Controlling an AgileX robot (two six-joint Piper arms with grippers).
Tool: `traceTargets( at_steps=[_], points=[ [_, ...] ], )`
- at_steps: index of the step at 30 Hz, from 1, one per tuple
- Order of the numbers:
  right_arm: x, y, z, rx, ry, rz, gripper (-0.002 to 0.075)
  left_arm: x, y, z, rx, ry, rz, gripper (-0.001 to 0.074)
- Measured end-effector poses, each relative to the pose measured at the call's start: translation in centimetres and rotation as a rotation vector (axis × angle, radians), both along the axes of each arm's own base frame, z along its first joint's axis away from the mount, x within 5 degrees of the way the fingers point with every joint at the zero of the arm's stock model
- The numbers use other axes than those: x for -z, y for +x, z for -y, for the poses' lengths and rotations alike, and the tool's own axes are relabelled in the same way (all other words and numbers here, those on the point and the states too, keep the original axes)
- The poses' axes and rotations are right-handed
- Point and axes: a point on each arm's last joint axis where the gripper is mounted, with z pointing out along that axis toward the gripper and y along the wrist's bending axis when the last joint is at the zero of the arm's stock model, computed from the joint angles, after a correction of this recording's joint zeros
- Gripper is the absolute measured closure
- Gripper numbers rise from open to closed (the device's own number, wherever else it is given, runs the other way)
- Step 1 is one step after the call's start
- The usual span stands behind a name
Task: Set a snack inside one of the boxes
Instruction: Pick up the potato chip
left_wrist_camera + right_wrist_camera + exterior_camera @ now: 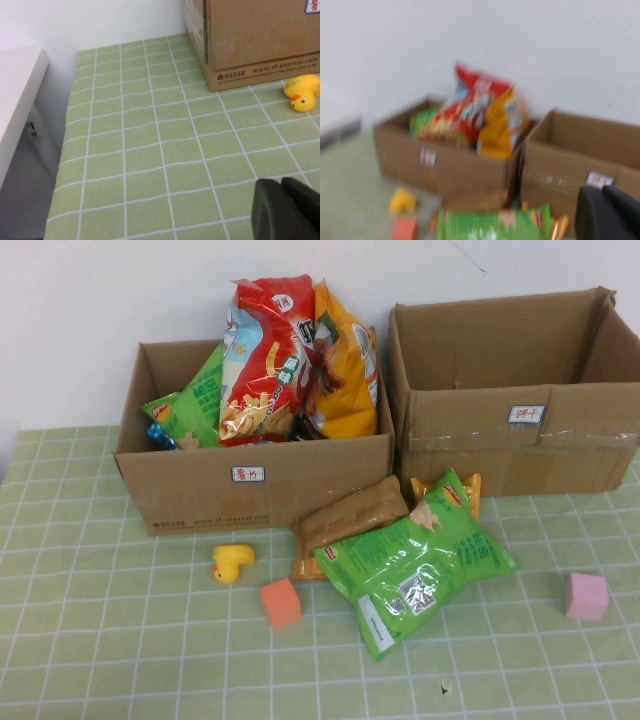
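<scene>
A green snack bag (415,565) lies flat on the table in front of the two boxes, over a brown packet (350,515) and an orange packet (470,490). The left cardboard box (250,480) holds several snack bags. The right cardboard box (520,430) shows no contents. Neither gripper shows in the high view. My left gripper (281,184) is shut and empty, raised over the tablecloth, left of the left box (260,45). My right gripper (602,192) is shut and empty, raised in front of the boxes, with the green bag (490,225) below it.
A yellow rubber duck (232,562), an orange cube (281,602) and a pink cube (585,596) lie on the green checked cloth. The duck also shows in the left wrist view (302,92). The table's left edge drops off beside a white surface (20,100).
</scene>
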Motion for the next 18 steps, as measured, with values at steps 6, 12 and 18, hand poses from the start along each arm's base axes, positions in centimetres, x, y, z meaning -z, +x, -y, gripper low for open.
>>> traceTargets(
  at_steps=[6, 12, 18],
  points=[
    [-1.8, 3.5, -0.5, -0.120, -0.250, -0.165, 0.0728, 0.0, 0.0, 0.0, 0.000, 0.000, 0.000, 0.0737],
    [-1.6, 7.6, -0.8, -0.218, -0.424, -0.354, 0.0728, 0.0, 0.0, 0.0, -0.001, -0.003, -0.002, 0.0738],
    [0.4, 11.6, -2.6, -0.312, -0.599, -0.528, 0.0728, 0.0, 0.0, 0.0, -0.001, -0.003, -0.002, 0.0737]
  ],
)
